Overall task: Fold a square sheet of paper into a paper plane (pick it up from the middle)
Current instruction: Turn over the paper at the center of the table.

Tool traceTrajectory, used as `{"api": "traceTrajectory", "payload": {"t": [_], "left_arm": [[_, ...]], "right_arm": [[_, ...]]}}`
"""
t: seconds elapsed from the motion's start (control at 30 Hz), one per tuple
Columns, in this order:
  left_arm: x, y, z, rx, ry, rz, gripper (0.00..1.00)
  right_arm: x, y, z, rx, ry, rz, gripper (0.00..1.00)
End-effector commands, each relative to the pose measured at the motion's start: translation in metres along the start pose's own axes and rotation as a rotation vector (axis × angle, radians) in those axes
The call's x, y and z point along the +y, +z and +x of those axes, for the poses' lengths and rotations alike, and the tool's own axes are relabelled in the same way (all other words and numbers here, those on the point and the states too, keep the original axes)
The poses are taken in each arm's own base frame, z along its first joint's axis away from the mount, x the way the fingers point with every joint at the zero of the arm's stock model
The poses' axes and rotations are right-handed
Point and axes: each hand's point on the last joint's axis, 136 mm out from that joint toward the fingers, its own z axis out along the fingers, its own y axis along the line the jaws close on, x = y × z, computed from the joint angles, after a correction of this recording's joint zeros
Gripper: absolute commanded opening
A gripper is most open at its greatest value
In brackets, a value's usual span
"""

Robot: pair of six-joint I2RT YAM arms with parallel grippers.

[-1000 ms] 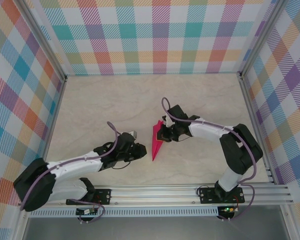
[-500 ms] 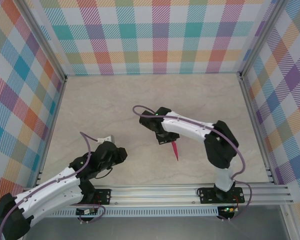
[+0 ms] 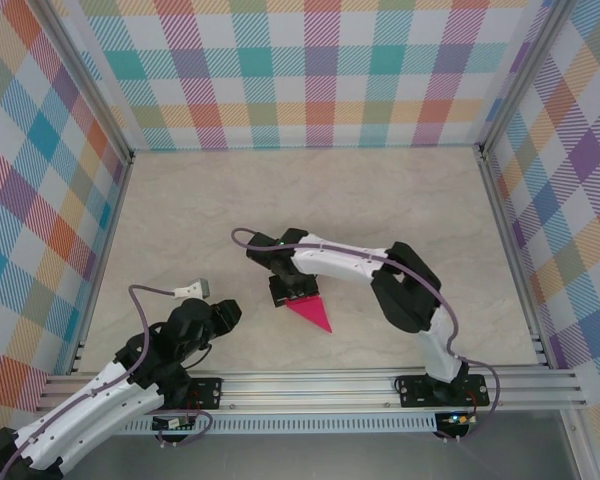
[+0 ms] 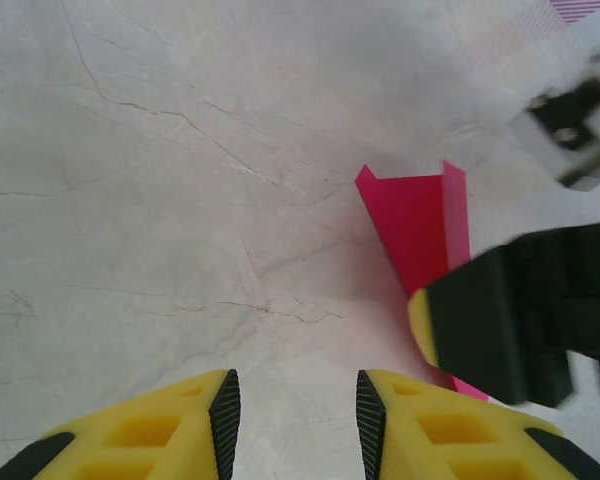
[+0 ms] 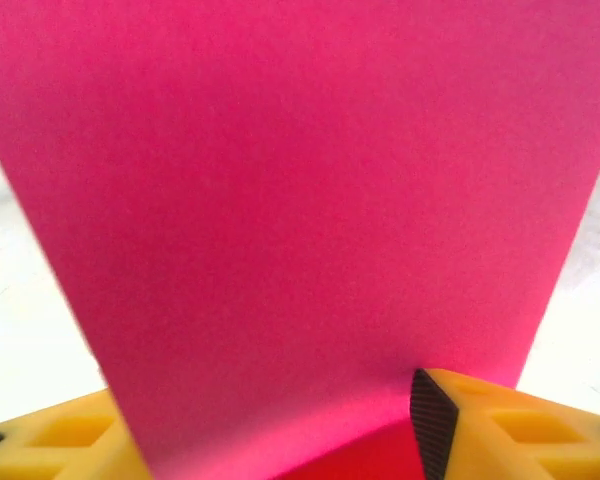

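The square sheet of paper is folded into a bright pink paper plane (image 3: 312, 314), a pointed dart lying on the marble table, tip toward the near right. My right gripper (image 3: 287, 292) stands over its wide end, jaws apart. In the right wrist view the pink paper plane (image 5: 300, 200) lies loosely between the jaws of the right gripper (image 5: 270, 425) and covers the left finger. My left gripper (image 3: 226, 313) sits to the plane's left, drawn back, open and empty. In the left wrist view the left gripper (image 4: 298, 405) faces the paper plane (image 4: 412, 225), which is partly hidden behind the right gripper's fingers (image 4: 500, 320).
An aluminium rail (image 3: 380, 385) runs along the near edge by the arm bases. Checked walls (image 3: 300, 70) close the table on three sides. The left arm's grey cable plug (image 3: 194, 288) sticks up beside its wrist.
The right arm swung left and down with the plane, set it on the table and opened its jaws. The left arm pulled back toward the near left, its jaws widening.
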Motion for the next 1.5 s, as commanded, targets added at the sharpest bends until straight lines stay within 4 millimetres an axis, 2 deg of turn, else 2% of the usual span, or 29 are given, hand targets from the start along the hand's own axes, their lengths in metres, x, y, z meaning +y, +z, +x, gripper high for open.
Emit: {"api": "traceTrajectory", "payload": {"t": [0.0,0.07,0.23,0.3,0.4,0.53,0.73,0.83,0.87,0.97,1.1,1.27,1.37,1.47], "left_arm": [[-0.002,0.005,0.006,0.027,-0.019,0.027,0.39],[-0.008,0.008,0.007,0.041,-0.017,0.044,0.40],[-0.020,0.016,0.011,0.084,-0.012,0.057,0.40],[-0.024,0.020,0.013,0.109,-0.009,0.055,0.41],[-0.029,0.026,0.017,0.142,0.001,0.045,0.41],[-0.029,0.031,0.022,0.176,0.005,0.025,0.40],[-0.028,0.031,0.022,0.175,-0.010,0.020,0.41],[-0.027,0.032,0.023,0.174,-0.014,0.019,0.42],[-0.034,0.033,0.018,0.154,-0.020,0.049,0.42],[-0.039,0.035,0.017,0.152,-0.026,0.067,0.42],[-0.043,0.039,0.018,0.165,-0.019,0.069,0.42],[-0.054,0.052,0.015,0.161,-0.025,0.075,0.43],[-0.060,0.057,0.020,0.209,0.001,0.065,0.42],[-0.056,0.057,0.024,0.227,0.009,0.047,0.42]], "right_arm": [[0.013,-0.050,-0.001,-0.098,-0.037,-0.234,0.65],[-0.001,-0.062,0.000,-0.132,0.001,-0.328,0.63],[-0.039,-0.060,0.001,-0.136,0.118,-0.567,0.47],[-0.039,-0.057,0.002,-0.117,0.099,-0.647,0.51],[-0.036,-0.044,0.003,-0.074,0.050,-0.665,0.56],[-0.041,-0.018,-0.007,-0.030,0.056,-0.618,0.56],[-0.037,0.004,-0.019,-0.008,0.054,-0.633,0.54],[-0.038,0.012,-0.025,-0.004,0.097,-0.669,0.41],[-0.038,0.013,-0.027,-0.005,0.119,-0.694,0.38],[-0.041,0.019,-0.030,-0.011,0.178,-0.725,0.25],[-0.048,0.027,-0.031,-0.022,0.323,-0.731,0.16],[-0.054,0.036,-0.035,-0.082,0.528,-0.775,0.17],[-0.055,0.037,-0.033,-0.082,0.516,-0.770,0.22],[-0.059,0.025,-0.028,-0.103,0.478,-0.741,0.30]]}}
